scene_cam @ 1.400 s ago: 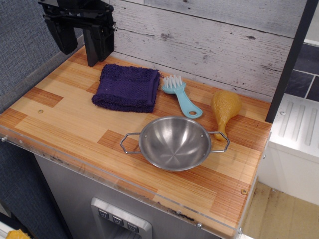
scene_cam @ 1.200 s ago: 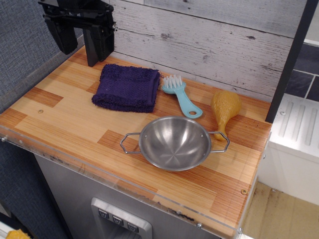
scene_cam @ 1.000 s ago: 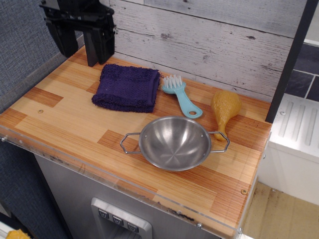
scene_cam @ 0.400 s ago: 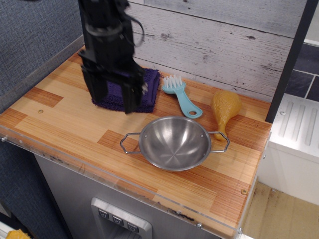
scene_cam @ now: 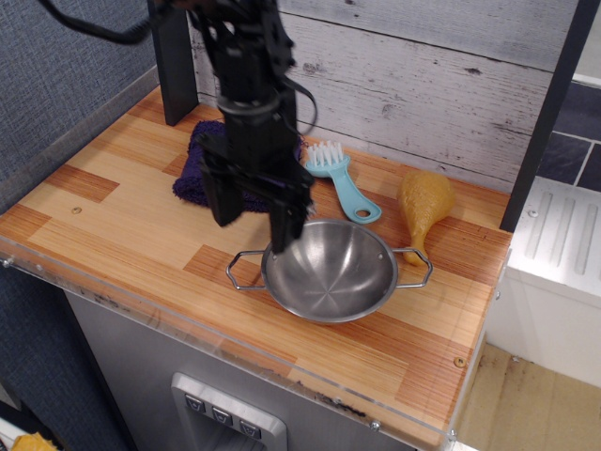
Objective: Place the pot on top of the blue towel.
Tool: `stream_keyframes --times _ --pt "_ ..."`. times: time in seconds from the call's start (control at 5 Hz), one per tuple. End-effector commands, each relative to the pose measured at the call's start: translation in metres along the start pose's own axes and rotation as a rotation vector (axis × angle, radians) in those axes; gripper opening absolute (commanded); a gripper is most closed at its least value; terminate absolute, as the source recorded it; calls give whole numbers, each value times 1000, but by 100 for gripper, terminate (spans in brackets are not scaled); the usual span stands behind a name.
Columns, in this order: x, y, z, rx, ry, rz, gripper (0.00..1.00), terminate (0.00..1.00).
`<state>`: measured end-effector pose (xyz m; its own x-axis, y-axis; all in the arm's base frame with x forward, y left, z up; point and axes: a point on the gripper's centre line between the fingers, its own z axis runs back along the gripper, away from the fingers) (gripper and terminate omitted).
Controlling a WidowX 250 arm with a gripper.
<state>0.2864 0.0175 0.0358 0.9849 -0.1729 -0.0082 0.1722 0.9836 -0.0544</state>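
The shiny steel pot (scene_cam: pixel 333 272) with two wire loop handles sits on the wooden counter near its front edge. The dark indigo blue towel (scene_cam: pixel 192 160) lies behind and left of it, mostly hidden by my arm. My black gripper (scene_cam: pixel 256 221) is open and empty, its two fingers pointing down over the pot's left rim and left handle. One finger (scene_cam: pixel 288 228) hangs at the rim, the other (scene_cam: pixel 225 205) is left of the pot.
A light-blue brush (scene_cam: pixel 340 183) with white bristles lies right of the towel. A yellow plastic chicken drumstick (scene_cam: pixel 424 207) lies right of the pot. A white plank wall (scene_cam: pixel 423 85) backs the counter (scene_cam: pixel 122 225). A dark post (scene_cam: pixel 174 66) stands at the back left.
My gripper has travelled from the back left corner, over the towel, forward and right to the pot's left rim. The pot, towel, brush and drumstick have not moved.
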Motion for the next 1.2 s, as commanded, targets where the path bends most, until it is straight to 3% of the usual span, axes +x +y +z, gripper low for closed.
stream_keyframes --times 0.0,0.2,0.6,0.8,1.0 --pt "5 -14 -6 20 0 -43 100 0" --pt "5 -12 -7 27 -2 -36 0 0" --pt "7 -10 -3 31 -3 -37 0 0" --pt "10 -13 13 8 -30 -45 0 0" --pt "15 -9 55 -36 -101 -29 0 0"
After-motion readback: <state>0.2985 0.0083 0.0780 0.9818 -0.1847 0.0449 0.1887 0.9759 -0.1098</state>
